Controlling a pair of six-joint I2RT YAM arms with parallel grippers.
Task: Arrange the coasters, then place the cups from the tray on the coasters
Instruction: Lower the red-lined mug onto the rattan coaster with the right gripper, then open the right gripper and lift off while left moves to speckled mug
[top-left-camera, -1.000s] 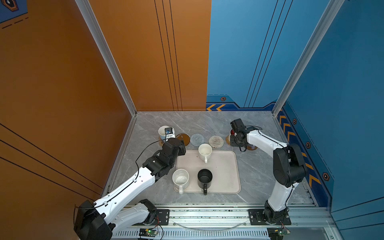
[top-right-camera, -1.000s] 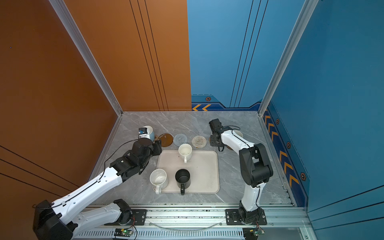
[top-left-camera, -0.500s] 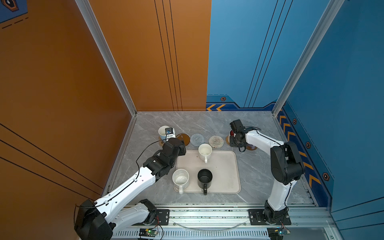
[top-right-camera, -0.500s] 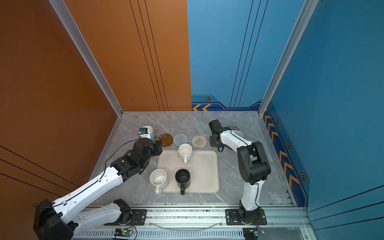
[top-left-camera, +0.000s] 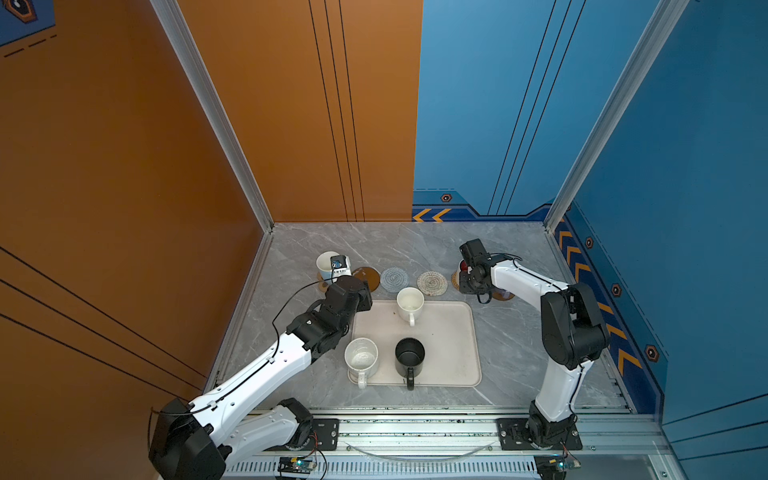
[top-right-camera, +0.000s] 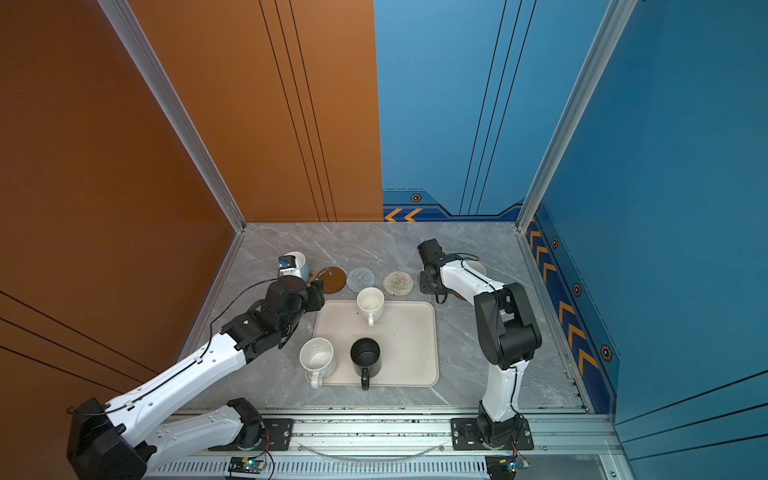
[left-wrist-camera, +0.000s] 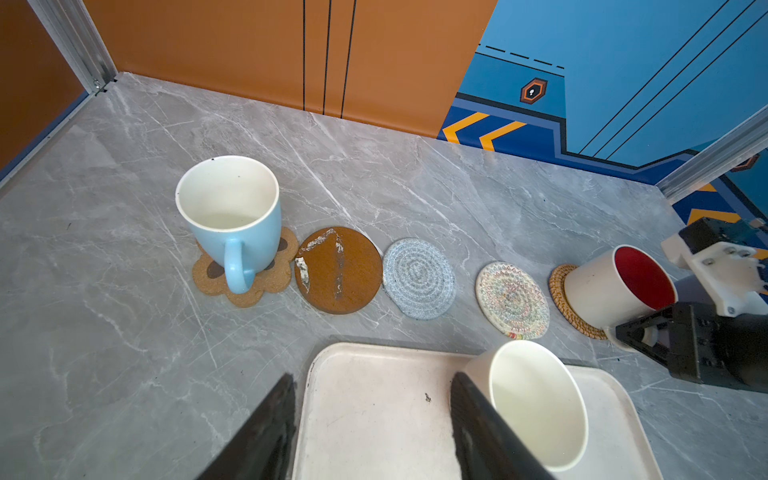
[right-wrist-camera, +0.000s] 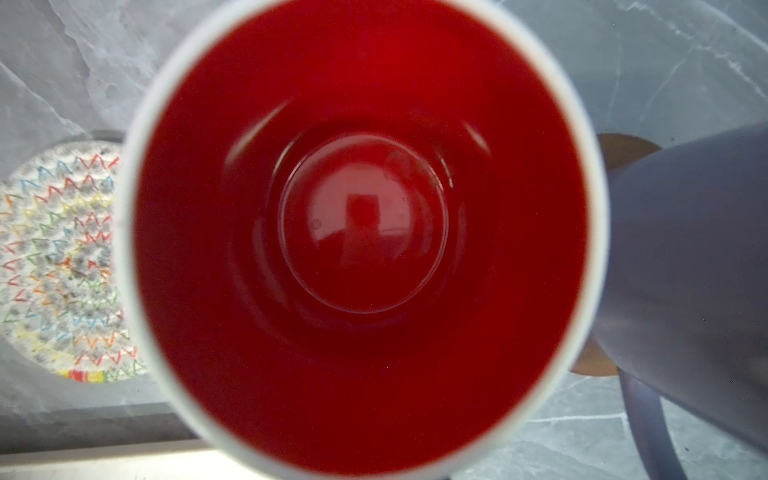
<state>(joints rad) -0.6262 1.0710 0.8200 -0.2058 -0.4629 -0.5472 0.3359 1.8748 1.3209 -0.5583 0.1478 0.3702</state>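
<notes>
Along the far side of the tray (top-left-camera: 449, 332), left to right: a paw mat (left-wrist-camera: 272, 282) with the blue mug (left-wrist-camera: 232, 216) upright on it, a bare brown disc (left-wrist-camera: 338, 270), a bare grey-blue mat (left-wrist-camera: 417, 278), a bare white mat (left-wrist-camera: 511, 299), a rattan mat (left-wrist-camera: 559, 291) under the red-lined mug (left-wrist-camera: 611, 291), and a second disc (right-wrist-camera: 623, 149) under the lavender mug (right-wrist-camera: 685, 270).

On the tray the cream mug (top-left-camera: 410, 300) stands at the far edge and the black mug (top-left-camera: 409, 355) near. The speckled mug (top-left-camera: 361, 357) is at the near left corner, its handle past the rim.

The left gripper (left-wrist-camera: 371, 376) hovers over the tray's far left corner. Its jaws are well apart and empty, with the cream mug just to its right. The right gripper (top-left-camera: 468, 282) sits against the near side of the red-lined mug. Its fingers are hidden, so I cannot tell whether they grip it.
</notes>
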